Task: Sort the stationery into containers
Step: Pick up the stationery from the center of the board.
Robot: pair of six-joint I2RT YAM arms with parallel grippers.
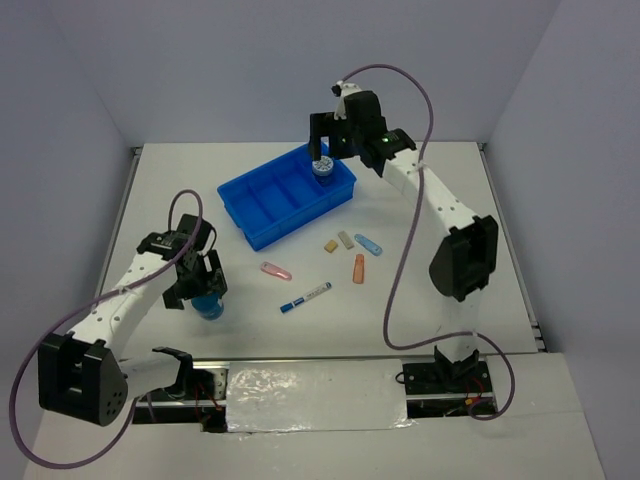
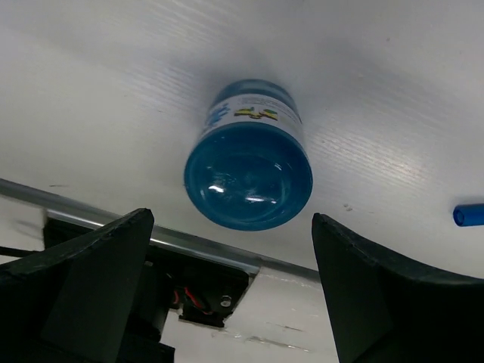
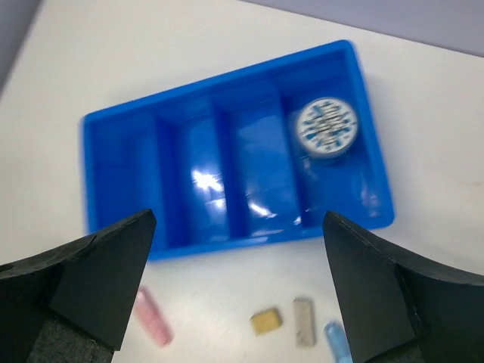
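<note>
Stationery is split between table (image 1: 450, 180) and tray as I see it from the overhead view. The patterned roll (image 1: 322, 167) lies in the end compartment at the 2 o'clock end of the blue tray (image 1: 300, 224), and the other three compartments show bare plastic in the right wrist view. My right gripper (image 1: 322, 152) hangs high above the tray with its fingers spread wide and nothing between them. Toward 6 o'clock from the tray lie the tan piece (image 1: 331, 245), grey piece (image 1: 346, 239) and light-blue piece (image 1: 368, 244) in a close row, the orange piece (image 1: 359, 268) just below them, the pink piece (image 1: 275, 270) off at 8 o'clock and the marker (image 1: 305, 297) nearest the bases. At 8 o'clock on the table, my left gripper (image 1: 205, 290) stands over the teal jar (image 1: 208, 305), jaws fully apart on either side of it, not touching it.
</note>
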